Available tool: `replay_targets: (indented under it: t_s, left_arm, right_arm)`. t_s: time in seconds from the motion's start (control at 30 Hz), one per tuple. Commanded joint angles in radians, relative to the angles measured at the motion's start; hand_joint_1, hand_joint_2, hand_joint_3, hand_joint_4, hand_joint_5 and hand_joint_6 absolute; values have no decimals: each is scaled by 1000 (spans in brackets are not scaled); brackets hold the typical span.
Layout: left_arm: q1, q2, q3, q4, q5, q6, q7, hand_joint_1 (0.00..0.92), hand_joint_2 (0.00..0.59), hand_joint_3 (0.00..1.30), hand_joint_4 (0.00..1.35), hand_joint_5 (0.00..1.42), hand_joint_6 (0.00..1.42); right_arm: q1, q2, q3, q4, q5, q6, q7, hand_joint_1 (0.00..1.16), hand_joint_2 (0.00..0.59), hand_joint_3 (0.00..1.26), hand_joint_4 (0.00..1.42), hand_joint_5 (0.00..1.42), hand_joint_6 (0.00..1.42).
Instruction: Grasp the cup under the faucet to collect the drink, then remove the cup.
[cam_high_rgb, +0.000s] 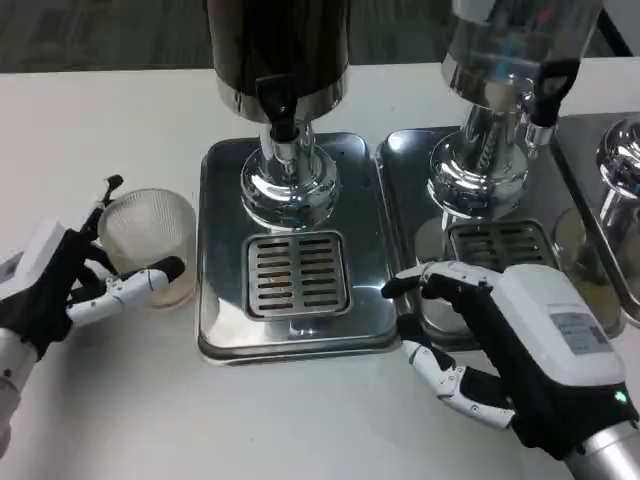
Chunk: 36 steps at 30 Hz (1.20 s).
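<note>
Head view, left robot hand (60, 290) closing on cup (150, 240)

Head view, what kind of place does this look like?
Probably a self-serve drink station: chrome beverage dispensers with black faucets stand on steel drip trays, and the left robot hand is closing on a clear cup.

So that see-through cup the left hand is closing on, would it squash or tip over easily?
Probably both. The cup looks thin, translucent and ribbed, so likely light plastic that would flex under the left hand. It looks empty, so a nudge could tip or slide it on the smooth white table. The ribbing may help grip.
</note>
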Motion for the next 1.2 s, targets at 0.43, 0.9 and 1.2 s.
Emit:
replay_targets:
  t_s: [0.43,0.9,1.2]
  left_arm:
    - [30,-21,5,-3,-4,-37,82,218,169,452,496,906,1177]
    - [57,7,28,-32,-1,-103,182,209,167,467,511,935,1207]
    - [77,40,62,-75,-7,-184,179,209,167,476,526,939,1213]
  right_arm:
    - [-16,-12,-16,-24,29,6,44,420,485,455,385,414,537]
    - [-9,-4,-16,-22,32,3,36,416,485,455,399,414,540]
    - [-17,8,-13,-11,38,-1,26,414,485,455,399,407,519]
